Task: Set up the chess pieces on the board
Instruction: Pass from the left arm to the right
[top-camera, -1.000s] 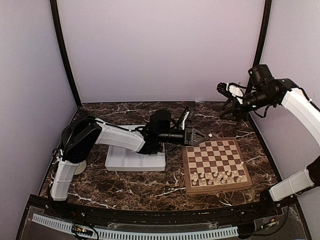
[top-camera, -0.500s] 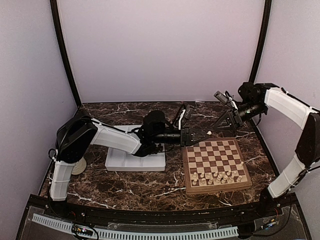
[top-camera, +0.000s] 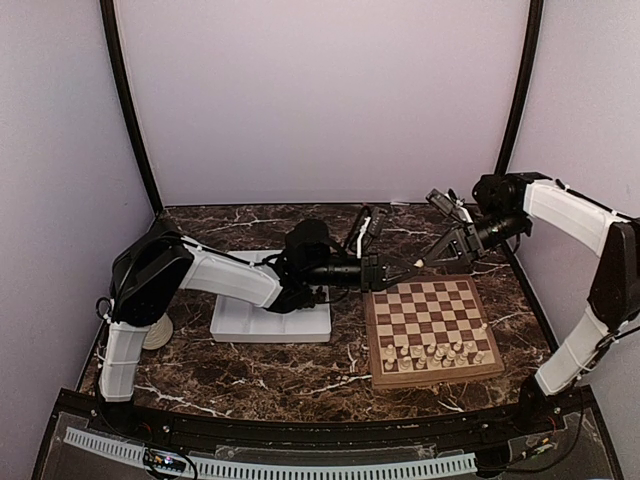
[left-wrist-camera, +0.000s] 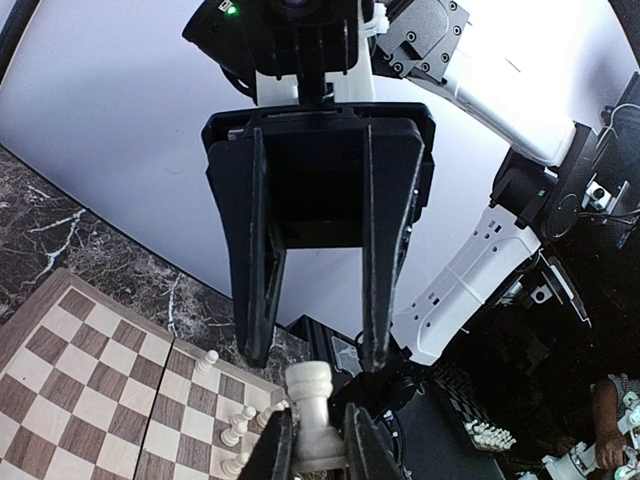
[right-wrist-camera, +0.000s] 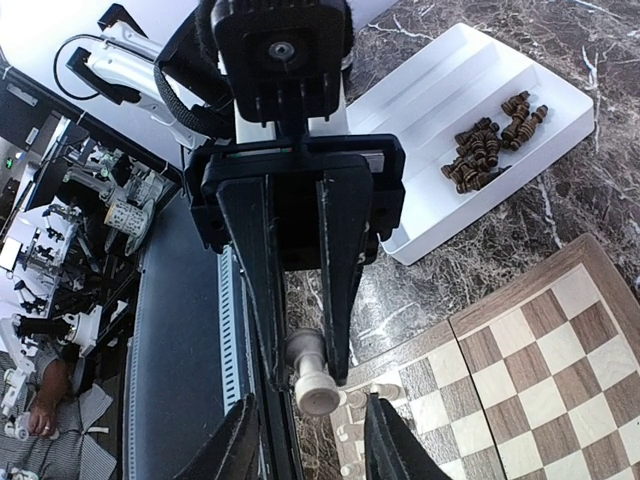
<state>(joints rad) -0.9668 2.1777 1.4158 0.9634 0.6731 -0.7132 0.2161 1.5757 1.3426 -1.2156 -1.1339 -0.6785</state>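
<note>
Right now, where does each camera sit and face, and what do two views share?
Top external: above and behind, looking down on the board; left arm and right arm show.
Left wrist: on the left gripper, facing the right gripper; own fingertips show.
Right wrist: faces the left gripper; own fingertips show.
Shared: the left gripper's cream chess piece.

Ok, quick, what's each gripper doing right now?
Left gripper: shut on a white chess piece.
Right gripper: open, facing that piece, not gripping it.
</note>
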